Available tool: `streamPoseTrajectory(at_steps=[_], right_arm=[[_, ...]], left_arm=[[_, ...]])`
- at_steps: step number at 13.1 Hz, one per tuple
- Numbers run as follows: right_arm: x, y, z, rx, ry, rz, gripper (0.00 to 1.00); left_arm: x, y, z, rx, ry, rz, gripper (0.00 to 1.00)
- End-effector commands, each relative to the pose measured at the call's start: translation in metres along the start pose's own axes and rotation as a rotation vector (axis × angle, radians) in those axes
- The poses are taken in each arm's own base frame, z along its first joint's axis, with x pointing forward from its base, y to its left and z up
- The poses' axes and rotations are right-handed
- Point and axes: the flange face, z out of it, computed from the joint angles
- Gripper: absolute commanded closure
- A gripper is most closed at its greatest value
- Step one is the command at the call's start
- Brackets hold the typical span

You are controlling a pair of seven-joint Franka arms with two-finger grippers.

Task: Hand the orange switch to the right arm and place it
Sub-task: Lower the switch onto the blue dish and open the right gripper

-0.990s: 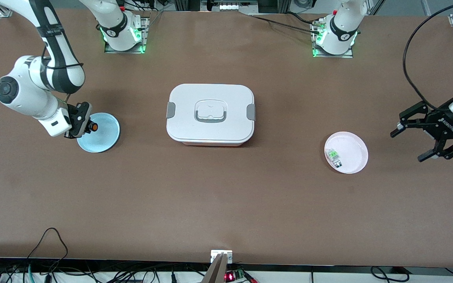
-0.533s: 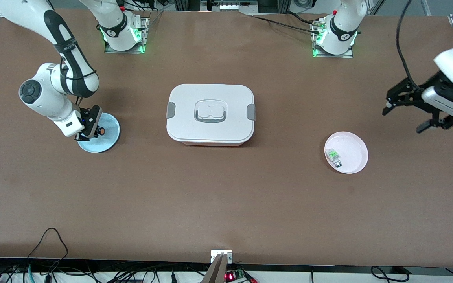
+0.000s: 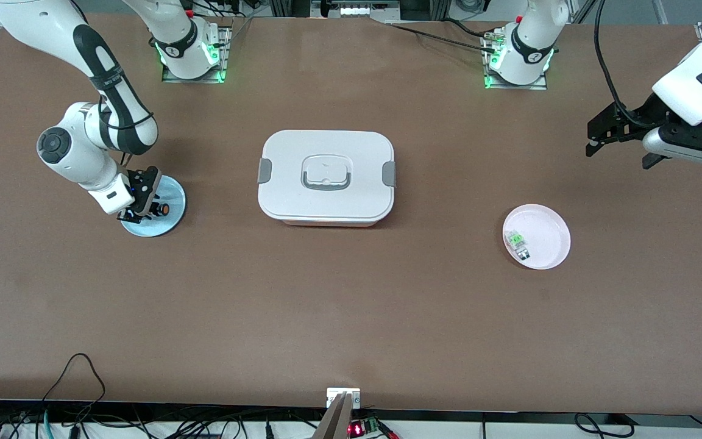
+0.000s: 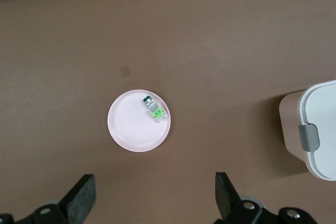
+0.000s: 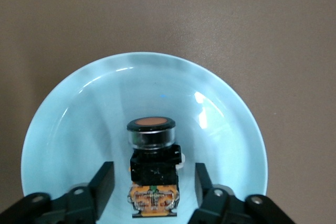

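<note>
Orange switch (image 5: 153,167) on plate (image 5: 68,124), right gripper (image 5: 153,187) apparently released — low

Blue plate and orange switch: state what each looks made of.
Blue plate: probably glossy plastic or glazed ceramic, given the bright highlights on its smooth surface. Orange switch: matte black plastic body, silver metal collar below an orange cap, coppery metal contacts at its base.

Pale blue plate (image 3: 171,213), orange-capped black switch (image 5: 152,167), pink plate (image 3: 549,228), white grey-latched box (image 3: 325,177), brown table (image 3: 351,305)
</note>
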Motion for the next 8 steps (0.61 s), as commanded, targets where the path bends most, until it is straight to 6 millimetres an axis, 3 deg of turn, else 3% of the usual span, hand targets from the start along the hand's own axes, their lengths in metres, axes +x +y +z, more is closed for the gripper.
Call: streamPoseTrajectory(at_steps=[1,4,8], right_arm=[[0.003,0.010,-0.013,-0.025,0.008,0.032,0.00],[0.011,0.019,-0.042,0.004,0.016,0.215,0.00],[0.031,0.044,-0.111,0.072,0.012,0.474,0.00]], left_arm=[[-0.006,-0.011,-0.007,0.028,-0.009,-0.038,0.00],[-0.019,-0.021,-0.002,0.030,-0.043,-0.064,0.00],[-0.025,-0.033,0.003,0.060,-0.042,-0.092,0.00]])
